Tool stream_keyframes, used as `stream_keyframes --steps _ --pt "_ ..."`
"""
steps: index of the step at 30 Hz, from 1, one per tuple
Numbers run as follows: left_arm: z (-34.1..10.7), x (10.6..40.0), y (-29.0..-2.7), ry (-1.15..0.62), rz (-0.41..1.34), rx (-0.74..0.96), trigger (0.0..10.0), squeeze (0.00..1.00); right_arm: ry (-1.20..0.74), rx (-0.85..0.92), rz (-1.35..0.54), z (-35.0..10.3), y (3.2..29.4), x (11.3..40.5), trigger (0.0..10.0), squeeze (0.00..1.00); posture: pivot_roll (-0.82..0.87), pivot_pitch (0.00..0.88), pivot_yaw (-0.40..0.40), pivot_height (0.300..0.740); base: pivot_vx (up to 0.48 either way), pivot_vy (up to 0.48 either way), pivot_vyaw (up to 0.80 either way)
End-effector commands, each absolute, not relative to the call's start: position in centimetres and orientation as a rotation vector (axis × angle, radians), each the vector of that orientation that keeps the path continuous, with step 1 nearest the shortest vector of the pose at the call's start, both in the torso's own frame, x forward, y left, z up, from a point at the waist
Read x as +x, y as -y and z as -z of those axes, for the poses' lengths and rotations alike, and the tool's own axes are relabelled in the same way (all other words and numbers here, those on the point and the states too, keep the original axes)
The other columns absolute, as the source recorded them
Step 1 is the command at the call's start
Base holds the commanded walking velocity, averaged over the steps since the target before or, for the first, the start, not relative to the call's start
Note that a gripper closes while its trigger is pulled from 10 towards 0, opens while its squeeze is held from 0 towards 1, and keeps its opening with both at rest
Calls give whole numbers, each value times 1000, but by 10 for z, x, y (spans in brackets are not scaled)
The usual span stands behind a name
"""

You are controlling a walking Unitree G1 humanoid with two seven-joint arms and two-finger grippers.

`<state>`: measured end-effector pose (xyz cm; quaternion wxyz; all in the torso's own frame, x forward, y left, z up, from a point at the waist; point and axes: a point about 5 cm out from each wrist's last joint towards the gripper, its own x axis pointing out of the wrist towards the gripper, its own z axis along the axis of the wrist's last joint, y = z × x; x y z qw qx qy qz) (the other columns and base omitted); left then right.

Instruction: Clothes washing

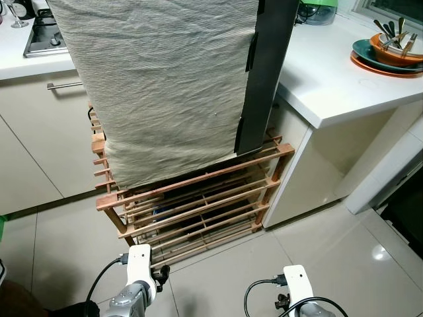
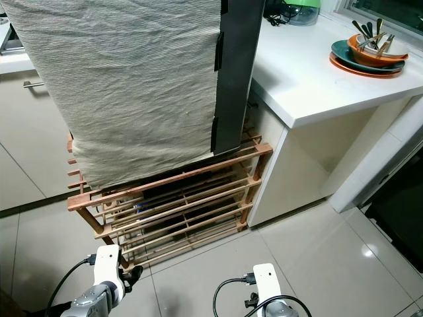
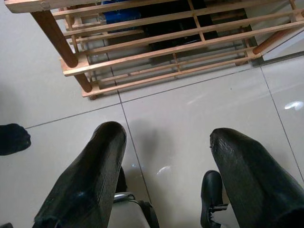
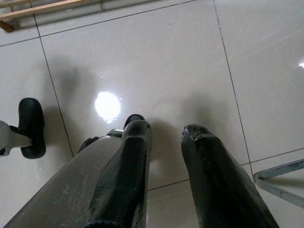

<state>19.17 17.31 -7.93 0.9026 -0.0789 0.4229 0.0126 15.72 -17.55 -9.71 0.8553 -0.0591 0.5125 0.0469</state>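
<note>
Two risks: the grey cloth [image 1: 168, 86] could slide off and drag on the floor tiles [image 1: 330, 251] if pulled by one edge; the wooden rack [image 1: 198, 198] could tip or shift if the cloth snags on a slat.
Cause: both arms hang low, well apart from the cloth, so any reach would be long and, I judge, imprecise.
Cloth look: pale grey, finely striped, lightly creased, hanging flat like a sheet.
Cloth place: draped at 12 o'clock over the rack, a dark panel [image 1: 264, 72] at its 3 o'clock edge, the white counter [image 1: 330, 79] at 2 o'clock.
Left gripper [image 3: 166, 156]: fingers spread wide, holding nothing, above the tiles near the rack's foot.
Right gripper [image 4: 166, 156]: fingers slightly parted, empty, over bare tile.
</note>
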Motion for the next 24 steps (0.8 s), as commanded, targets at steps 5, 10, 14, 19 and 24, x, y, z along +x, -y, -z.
stream_keyframes --steps 5,10,14,19,24 --pt "89 179 -171 -1117 148 149 10000 0 -1191 87 177 108 163 132 10000 0 -132 0 92 740 0 0 0" --pt "91 175 -175 -1170 154 245 10000 0 -1178 105 187 105 167 141 10000 0 -136 0 94 740 0 0 0" --pt "89 181 -173 -1132 131 219 10000 0 -1164 143 229 102 174 149 10000 0 -136 0 90 740 0 0 0" --pt "89 181 -173 -1132 131 219 10000 0 -1164 143 229 102 174 149 10000 0 -136 0 90 740 0 0 0" --pt "89 181 -173 -1132 131 219 10000 0 -1164 143 229 102 174 149 10000 0 -136 0 90 740 0 0 0"
